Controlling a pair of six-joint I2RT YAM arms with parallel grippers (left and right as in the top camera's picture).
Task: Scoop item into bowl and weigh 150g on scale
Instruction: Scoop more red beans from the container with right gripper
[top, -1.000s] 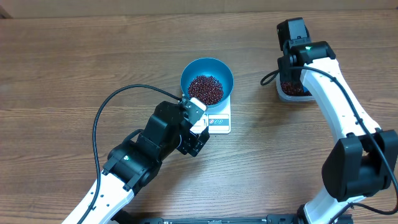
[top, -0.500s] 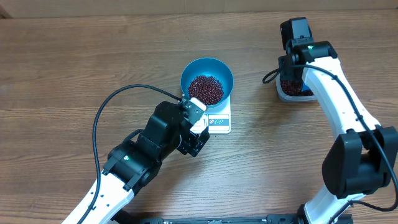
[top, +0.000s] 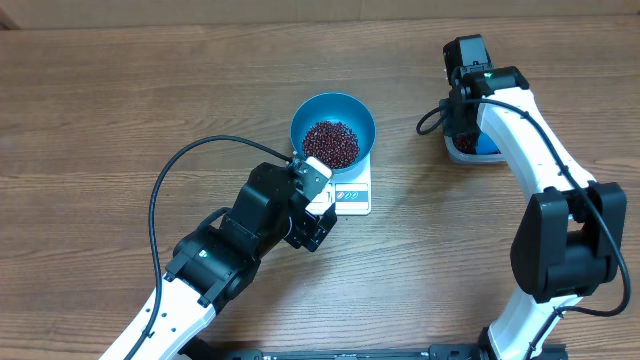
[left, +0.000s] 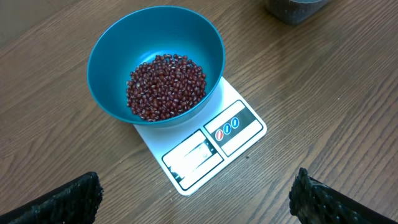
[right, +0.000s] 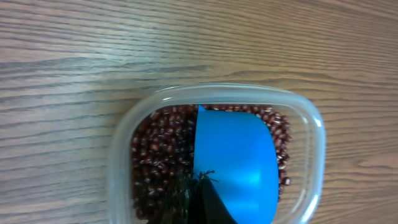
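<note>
table (top: 150, 80): wood-grain, carrying everything; both arms are reaching over it.
bowl (left: 118, 56): glossy blue, sitting upright on the scale and partly filled; it is looking rigid and slick, so it is best left standing where it is.
scale (left: 211, 146): flat and white, lying under the bowl; the display is too washed out to read.
tub (right: 217, 90): clear plastic, resting well apart to the right of the scale and holding the stock.
scoop (right: 233, 162): blue, probably light and stiff, sitting in the tub's beans; the handle end is the place for gripping.
left fingers (left: 68, 199): standing wide apart, holding nothing, hovering near the scale's front.
right fingers (right: 202, 205): clamping tight on the scoop.
beans (left: 166, 85): small, hard, dry grains, heaping in the bowl with more lying in the tub; they are likely rolling and spilling freely, so a level scoop is suiting them better than pinching.
</note>
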